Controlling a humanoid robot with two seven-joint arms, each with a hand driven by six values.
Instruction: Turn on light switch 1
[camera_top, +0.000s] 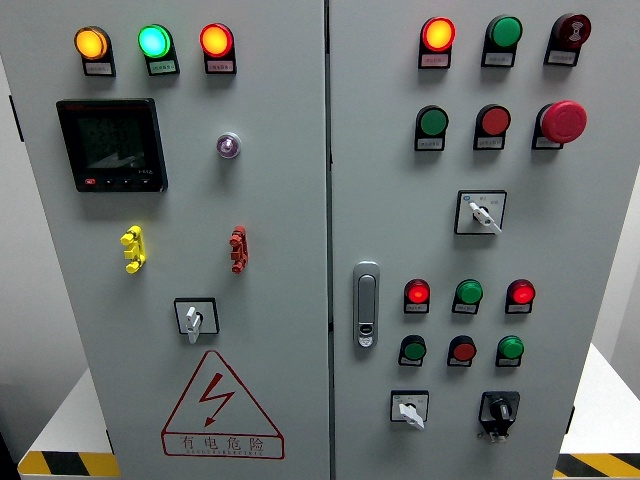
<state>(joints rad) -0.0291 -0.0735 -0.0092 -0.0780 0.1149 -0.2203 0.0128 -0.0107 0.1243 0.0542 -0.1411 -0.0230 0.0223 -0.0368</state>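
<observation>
Facing a grey steel control cabinet (290, 420) with two doors, seen square-on from the head camera. No robot hand or arm anywhere in view, so cannot tell whether fingers are released, clenched or grasping.

Controls mounted flush on the door fronts in labelled rows, presumably to sit within reach of a standing operator. Labels too small to read, so no telling for certain which control is light switch 1.

Likeliest candidates, as a judgement: the rotary selectors.
- White-handled selector on a black square plate (195, 318), lower middle of the left door, above the red warning triangle (222, 408): handle pointing down, long axis near vertical.
- Similar white-handled selector (481, 213), upper right door: handle aimed down and to the right, long axis diagonal.
- Third white-handled selector (409, 408), bottom of the right door: also aimed lower right.
- Black knob (499, 409) just beside it: upright.

Task not yet begun
</observation>
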